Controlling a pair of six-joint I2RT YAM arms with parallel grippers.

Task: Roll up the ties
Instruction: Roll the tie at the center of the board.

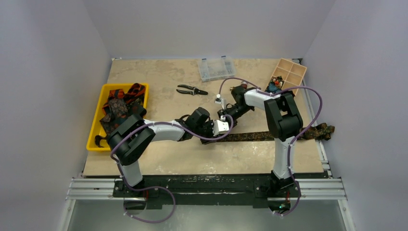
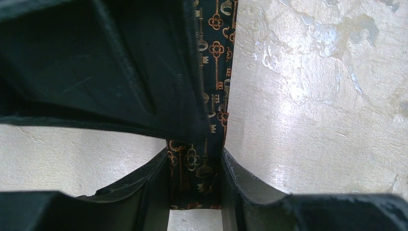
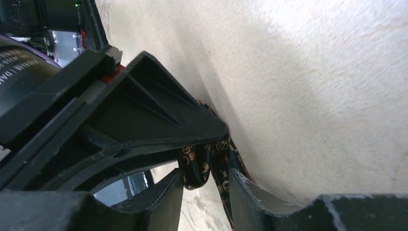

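The tie [image 1: 260,136] lies flat across the table [image 1: 159,163], its narrow end near the centre and its wide end hanging past the right edge, well right of the yellow bin [image 1: 94,126] of other ties [image 1: 120,103]. It looks light, limp and slippery — best pinched at the narrow tip. Both arms reach low to that tip: the left gripper [image 2: 195,168] is closing on the cloth, and the right gripper [image 3: 207,175] pinches a fold beside it — wrists nearly touching

Two arms [image 1: 144,132] of black joints and white links, each trailing a looped purple cable [image 1: 315,103]
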